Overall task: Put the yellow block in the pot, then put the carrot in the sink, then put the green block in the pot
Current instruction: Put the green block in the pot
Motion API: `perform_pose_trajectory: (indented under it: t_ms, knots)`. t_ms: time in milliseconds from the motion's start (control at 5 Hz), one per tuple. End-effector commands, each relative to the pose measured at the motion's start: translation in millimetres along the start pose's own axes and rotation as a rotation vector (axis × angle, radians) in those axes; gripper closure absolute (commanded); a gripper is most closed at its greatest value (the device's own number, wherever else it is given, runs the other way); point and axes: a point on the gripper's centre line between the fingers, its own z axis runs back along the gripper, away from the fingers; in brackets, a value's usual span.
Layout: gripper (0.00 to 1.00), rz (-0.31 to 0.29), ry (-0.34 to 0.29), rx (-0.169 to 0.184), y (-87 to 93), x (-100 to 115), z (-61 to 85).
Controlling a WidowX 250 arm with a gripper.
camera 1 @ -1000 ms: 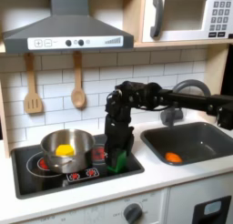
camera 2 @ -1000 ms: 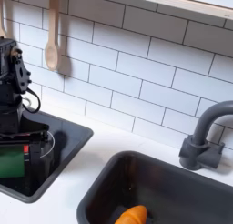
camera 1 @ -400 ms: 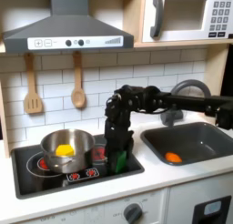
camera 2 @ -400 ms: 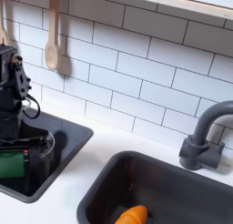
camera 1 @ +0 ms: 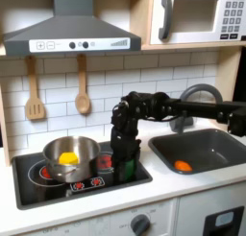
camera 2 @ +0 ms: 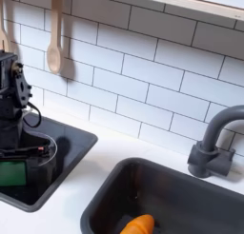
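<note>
Green block sits between the closing fingers of the pincer on the black stovetop, at 3 o'clock from the pot in the first exterior view. Inside the pot lies the yellow block. In both exterior views the carrot rests in the sink, near its 6 o'clock wall. The white surface carries stovetop and sink.

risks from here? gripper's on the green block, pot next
1. The gripper is still closing on the green block; a shallow hold might drop it onto the stovetop.
2. The pot sits close by and already holds the yellow block; a low carry could clip its rim.
</note>
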Motion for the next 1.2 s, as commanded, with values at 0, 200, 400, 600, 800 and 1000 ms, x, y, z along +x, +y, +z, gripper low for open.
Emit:
perform_pose_trajectory:
  t_ms: [0,200,400,600,800,1000]
  knots:
    - [1.00,-0.004,-0.080,-0.053,-8.7,7,41.9]
    - [1.00,0.002,-0.116,-0.065,-4.0,12,57.4]
    - [1.00,0.012,-0.139,-0.070,0.9,16,67.8]
    - [1.00,0.041,-0.157,-0.072,10.5,26,75.4]
    - [1.00,0.093,-0.177,-0.077,25.6,34,82.8]
    - [1.00,0.158,-0.194,-0.089,35.4,40,88.9]
